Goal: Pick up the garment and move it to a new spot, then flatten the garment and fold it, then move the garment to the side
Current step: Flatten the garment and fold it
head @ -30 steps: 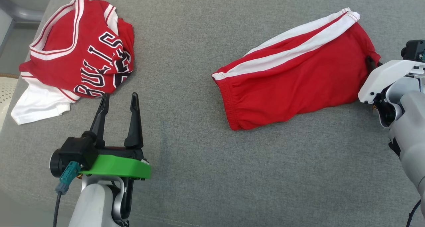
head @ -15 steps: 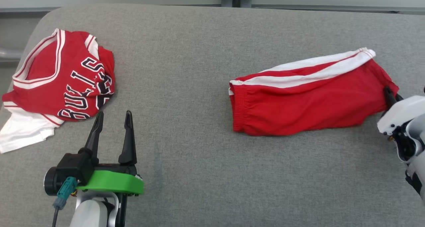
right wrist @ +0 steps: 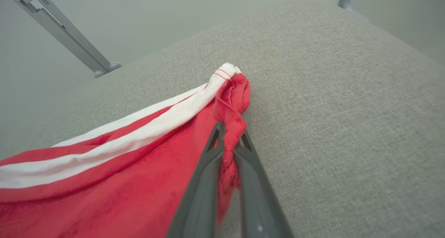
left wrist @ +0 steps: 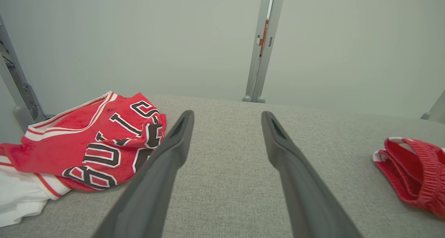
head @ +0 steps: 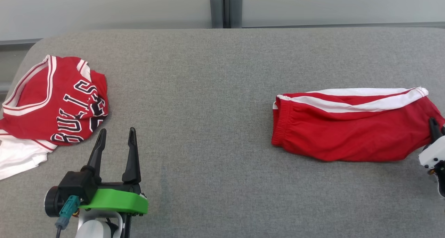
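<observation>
Right fingers [right wrist: 203, 185] are closed tight on a hem corner of the red shorts [head: 347, 133], with cloth pinched between them. The rest lies on the table [head: 208, 92] to their left. Left fingers [head: 97, 151] are spread wide and empty, with the crumpled jersey [head: 52, 98] just ahead-left of their tips.

Red jersey [head: 52, 98] crumpled at my ten o'clock on the grey cushion [head: 194, 92], white cloth [head: 17, 158] poking out beneath it; grey post [head: 226, 8] up at twelve.
</observation>
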Motion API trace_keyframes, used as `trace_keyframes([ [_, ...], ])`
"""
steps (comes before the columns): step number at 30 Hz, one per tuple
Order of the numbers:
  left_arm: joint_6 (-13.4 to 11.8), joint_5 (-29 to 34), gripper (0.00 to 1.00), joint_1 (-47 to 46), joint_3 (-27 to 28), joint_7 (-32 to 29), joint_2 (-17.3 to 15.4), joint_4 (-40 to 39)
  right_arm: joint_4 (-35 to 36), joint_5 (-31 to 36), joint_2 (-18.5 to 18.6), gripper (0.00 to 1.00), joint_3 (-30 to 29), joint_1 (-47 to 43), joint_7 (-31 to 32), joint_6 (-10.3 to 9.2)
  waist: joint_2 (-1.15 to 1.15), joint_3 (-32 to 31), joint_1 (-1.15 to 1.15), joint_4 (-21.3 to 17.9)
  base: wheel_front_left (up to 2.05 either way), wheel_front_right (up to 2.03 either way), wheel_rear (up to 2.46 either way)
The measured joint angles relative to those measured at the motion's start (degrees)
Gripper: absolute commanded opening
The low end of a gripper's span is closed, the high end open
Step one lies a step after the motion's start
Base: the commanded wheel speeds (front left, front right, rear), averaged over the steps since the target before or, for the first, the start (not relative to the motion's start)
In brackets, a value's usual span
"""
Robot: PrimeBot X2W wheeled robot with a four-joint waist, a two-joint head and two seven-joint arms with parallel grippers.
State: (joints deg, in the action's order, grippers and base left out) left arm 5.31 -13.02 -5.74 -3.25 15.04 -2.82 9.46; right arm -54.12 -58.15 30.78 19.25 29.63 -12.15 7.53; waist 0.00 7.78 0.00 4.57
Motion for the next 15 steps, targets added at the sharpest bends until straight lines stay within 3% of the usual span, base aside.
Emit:
trace_keyframes([
  [5,0.05,0.07,1.0,0.3,-0.02,0.0,0.0,0.16,3.92,1.74,-1.54,0.0,1.05,0.12,-1.53,0.0,0.0,-1.16,0.0,-0.17,0.0,0.0,0.0],
  [15,0.15,0.07,1.0,1.11,0.44,0.0,0.0,0.01,18.19,4.8,-6.67,0.0,2.76,-0.24,-2.58,-0.01,0.0,-2.72,0.0,0.45,0.0,0.0,0.0],
])
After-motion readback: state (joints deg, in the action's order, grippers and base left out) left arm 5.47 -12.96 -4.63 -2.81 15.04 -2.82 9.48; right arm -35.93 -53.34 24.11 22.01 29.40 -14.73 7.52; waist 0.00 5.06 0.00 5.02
